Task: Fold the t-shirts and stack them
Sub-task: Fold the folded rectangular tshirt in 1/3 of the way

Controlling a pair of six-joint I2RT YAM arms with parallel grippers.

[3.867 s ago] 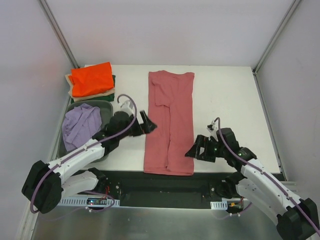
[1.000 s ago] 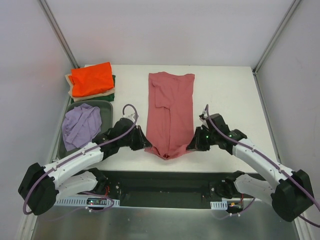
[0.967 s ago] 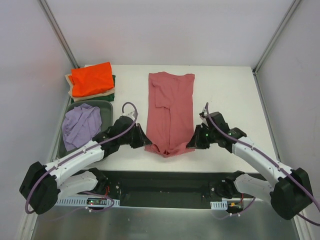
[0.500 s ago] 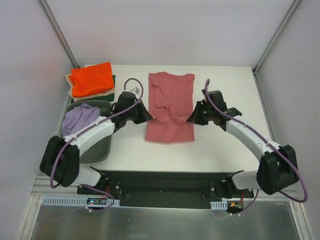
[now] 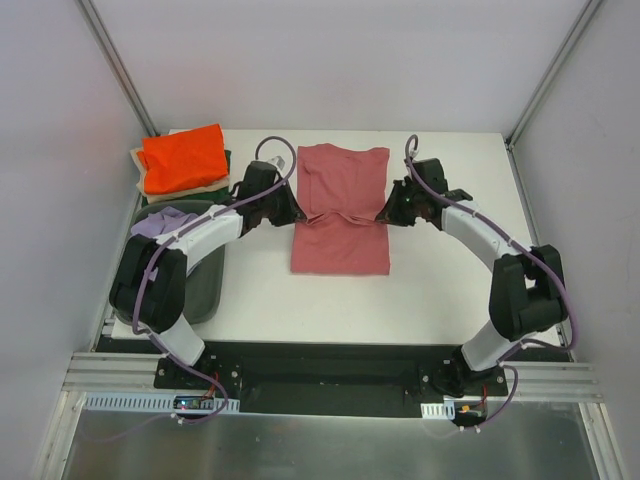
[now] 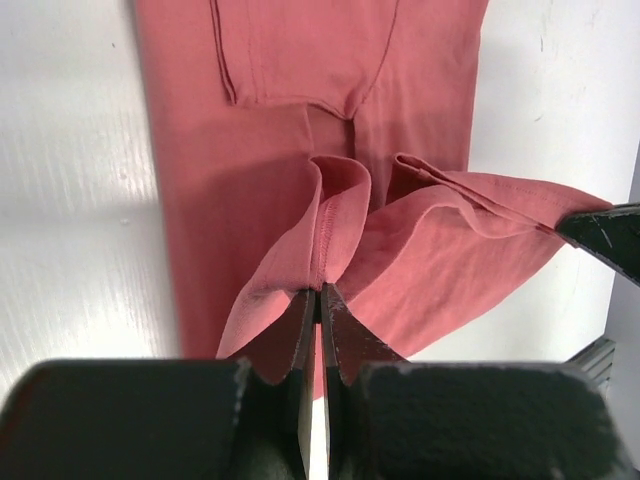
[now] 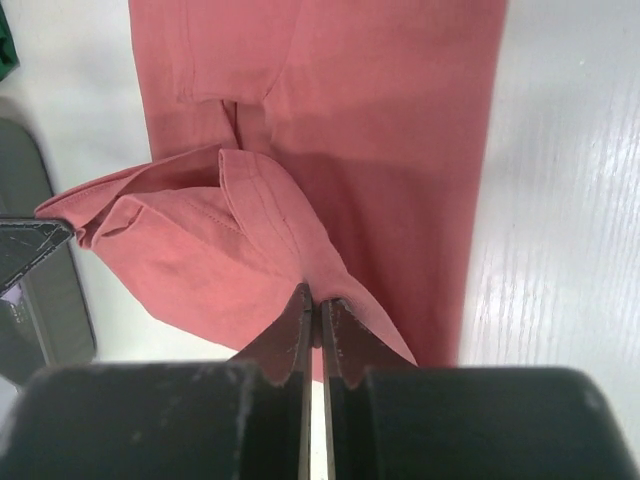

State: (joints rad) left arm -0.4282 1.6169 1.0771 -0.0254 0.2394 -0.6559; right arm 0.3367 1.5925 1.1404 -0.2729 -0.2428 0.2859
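Note:
The dusty rose-red t-shirt (image 5: 340, 205) lies lengthwise at the table's middle, its near end lifted and doubled over the middle. My left gripper (image 5: 294, 217) is shut on the hem's left corner (image 6: 322, 262). My right gripper (image 5: 385, 217) is shut on the hem's right corner (image 7: 318, 272). Both hold the hem a little above the lower layer, and the cloth sags between them. A folded orange t-shirt (image 5: 183, 157) tops a stack at the back left, with beige and dark green edges under it. A lavender t-shirt (image 5: 150, 224) lies in the bin.
The grey plastic bin (image 5: 200, 290) stands at the left edge, under my left arm. White table (image 5: 450, 290) stretches right of the shirt. Slanted frame posts rise at both back corners.
Both grippers have carried the shirt's near hem away from the front edge toward the collar, folding the shirt over itself. The arms are stretched much further out.

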